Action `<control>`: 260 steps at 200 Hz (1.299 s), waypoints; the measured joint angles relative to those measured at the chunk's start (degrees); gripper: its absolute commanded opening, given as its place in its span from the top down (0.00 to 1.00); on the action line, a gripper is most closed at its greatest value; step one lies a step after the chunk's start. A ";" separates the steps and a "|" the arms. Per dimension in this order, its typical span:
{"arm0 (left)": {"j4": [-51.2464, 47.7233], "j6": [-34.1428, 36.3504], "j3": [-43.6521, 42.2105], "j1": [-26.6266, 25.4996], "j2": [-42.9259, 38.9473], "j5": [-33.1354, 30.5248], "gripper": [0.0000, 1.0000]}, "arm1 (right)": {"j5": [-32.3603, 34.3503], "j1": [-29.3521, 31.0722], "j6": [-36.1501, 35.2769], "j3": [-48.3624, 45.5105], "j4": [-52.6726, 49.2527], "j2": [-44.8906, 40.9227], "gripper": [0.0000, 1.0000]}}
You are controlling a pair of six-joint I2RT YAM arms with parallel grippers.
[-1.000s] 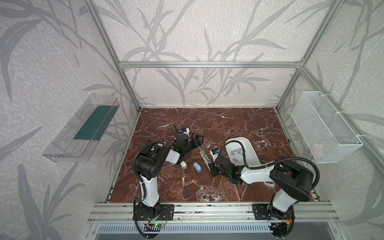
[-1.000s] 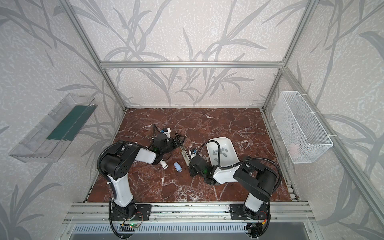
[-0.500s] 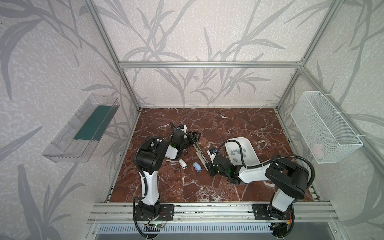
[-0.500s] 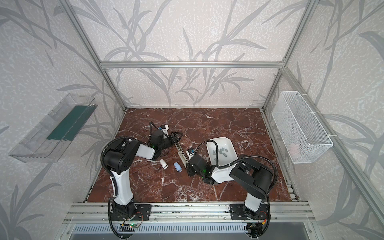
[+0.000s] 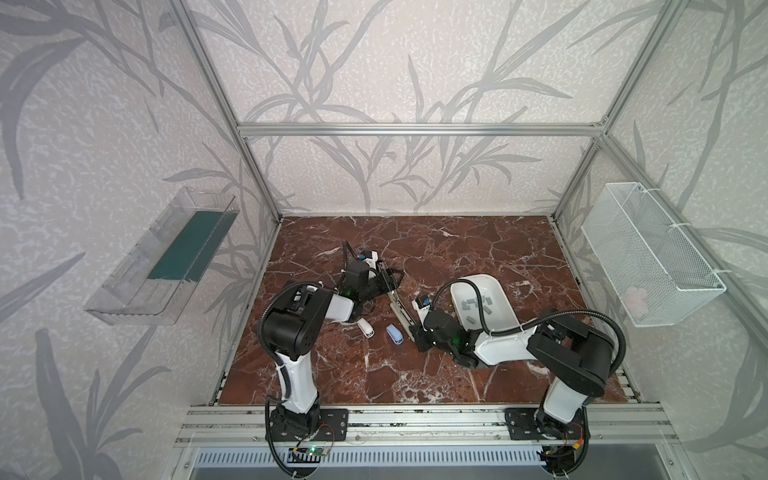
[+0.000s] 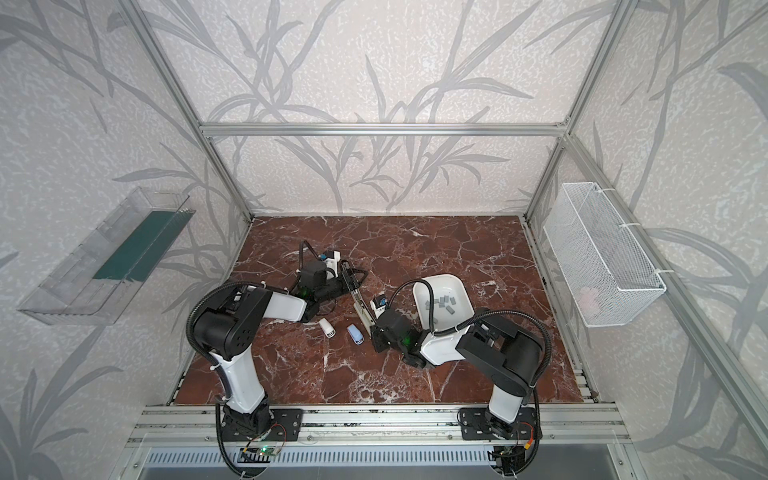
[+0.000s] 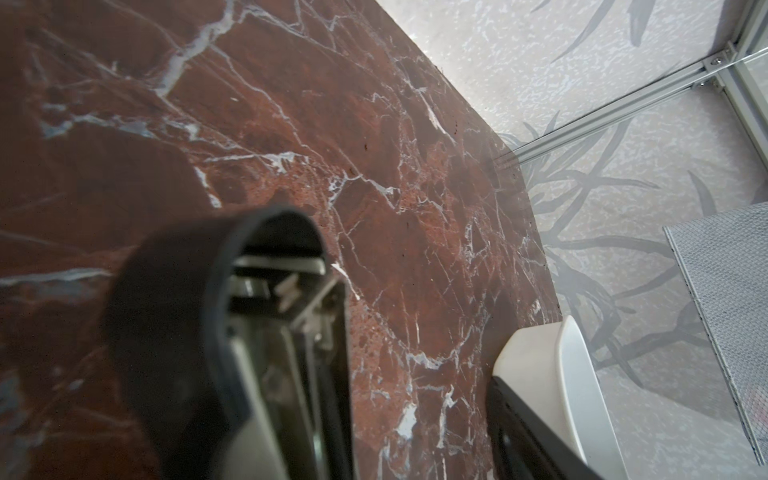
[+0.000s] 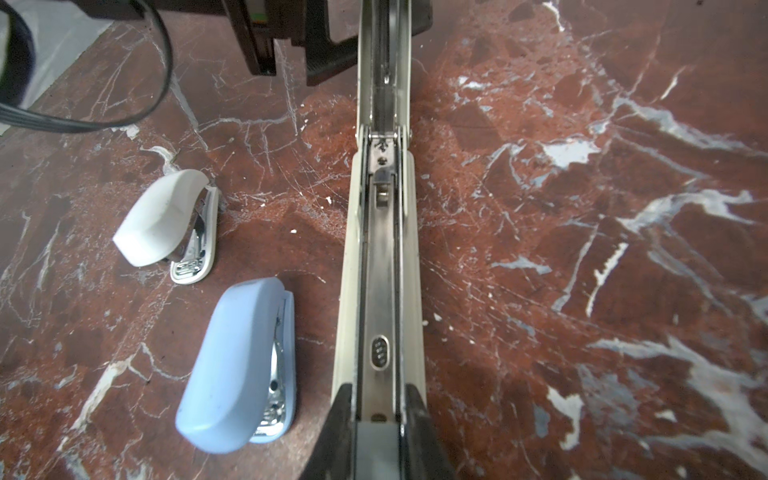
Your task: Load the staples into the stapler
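Observation:
A long cream stapler (image 5: 401, 308) (image 6: 364, 309) (image 8: 380, 266) lies opened out flat mid-table. Its black top half (image 7: 174, 332) points toward the back. My right gripper (image 5: 417, 332) (image 8: 379, 419) is shut on the near end of the cream base. My left gripper (image 5: 384, 280) (image 6: 350, 277) sits at the black top, open. One finger (image 7: 536, 432) stands well apart from it and the other is hidden. The staples (image 5: 476, 305) (image 6: 442, 302) are several grey strips lying in a white dish (image 5: 500, 293) (image 7: 557, 374) to the right of the stapler.
A small white stapler (image 5: 365, 328) (image 8: 166, 224) and a small blue stapler (image 5: 395, 333) (image 8: 237, 365) lie just left of the cream base. A wire basket (image 5: 648, 257) hangs on the right wall and a clear shelf (image 5: 166, 257) on the left wall.
My left jaws have narrowed at the stapler's black top and the left arm has shifted slightly. The right gripper keeps its hold on the base, nearly still.

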 measured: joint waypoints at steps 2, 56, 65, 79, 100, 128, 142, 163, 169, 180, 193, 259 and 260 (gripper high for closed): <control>-0.15 0.13 -0.02 -0.09 -0.31 0.04 0.23 | 0.00 0.00 -0.02 0.00 0.00 0.00 0.97; -1.38 4.46 -0.22 -0.90 -5.60 1.53 0.42 | 0.17 0.09 -0.42 0.00 0.61 0.37 0.98; -1.55 4.94 -0.26 -1.03 -5.95 1.68 0.45 | 0.17 0.11 -0.44 0.00 0.87 0.50 0.98; -1.73 6.36 -0.63 -1.36 -6.49 1.57 0.49 | 0.17 0.11 -0.59 0.00 1.29 0.72 0.98; -2.67 9.09 -1.07 -1.44 -7.15 0.72 0.50 | 0.20 0.20 -0.76 0.00 1.38 0.72 0.98; -5.49 13.42 -1.75 -3.06 -9.73 -1.84 0.50 | 0.48 0.46 -1.27 -0.37 2.19 0.76 0.98; -6.75 16.44 -2.38 -4.68 -11.52 -4.15 0.50 | 0.83 0.74 -1.70 -1.25 3.76 0.76 0.96; -7.52 20.92 -3.85 -7.74 -13.60 -8.24 0.50 | 2.10 1.62 -2.58 -3.45 7.48 0.74 0.96; -7.45 22.05 -4.48 -8.55 -14.14 -9.35 0.50 | 2.54 1.99 -2.95 -4.13 8.59 0.74 0.96; -6.95 23.54 -5.92 -9.64 -14.95 -10.64 0.50 | 3.58 2.80 -3.56 -5.29 10.43 0.74 0.96; -5.25 24.74 -7.85 -10.38 -15.72 -11.43 0.50 | 4.66 3.50 -4.59 -6.45 12.59 0.94 0.96; 5.16 30.12 -15.63 -12.35 -16.87 -13.75 0.50 | 7.08 4.57 -9.25 -10.10 26.77 5.90 0.97; 5.29 30.18 -15.69 -12.35 -16.87 -13.75 0.50 | 7.10 4.59 -9.31 -10.19 27.23 6.10 0.97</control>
